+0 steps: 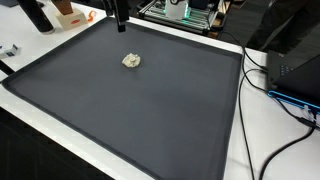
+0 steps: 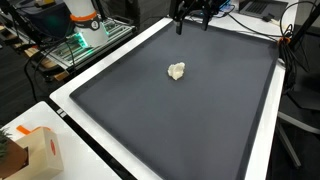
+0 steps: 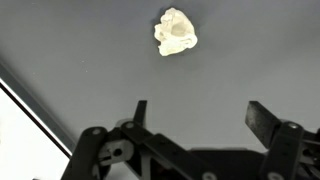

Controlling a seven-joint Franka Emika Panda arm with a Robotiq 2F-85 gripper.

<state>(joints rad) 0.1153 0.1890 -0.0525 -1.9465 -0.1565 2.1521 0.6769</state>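
Exterior view. In an exterior view, the hand [image 1: 119,27] hangs at the far edge of a dark grey mat [image 1: 130,120]. The mat covers most of a white table [image 1: 238,125]. A cream-coloured wad [image 1: 131,60] lies on the mat. It is near the hand, on the camera side of it, and apart from it. Black cables [image 1: 268,85] run across the bare table strip beside the mat.

Exterior view. In an exterior view, the hand [image 2: 191,22] is at the far end of the mat [image 2: 190,125]. Its two fingers [image 2: 178,24] point down and stand spread. The cream-coloured wad [image 2: 176,71] lies alone on the mat and touches nothing else. A cardboard box [image 2: 35,150] stands on the table [image 2: 72,100] at the near corner, well apart from the wad.

Wrist view. The hand [image 3: 200,115] is released. Both fingers [image 3: 262,118] stand wide apart, with only bare mat [image 3: 90,60] between them. The cream-coloured wad [image 3: 175,32] lies ahead of the fingertips, roughly in line with the gap and clear of both fingers. Its surface is creased and irregular. A white strip of table [image 3: 18,140] shows at the lower corner of this view.
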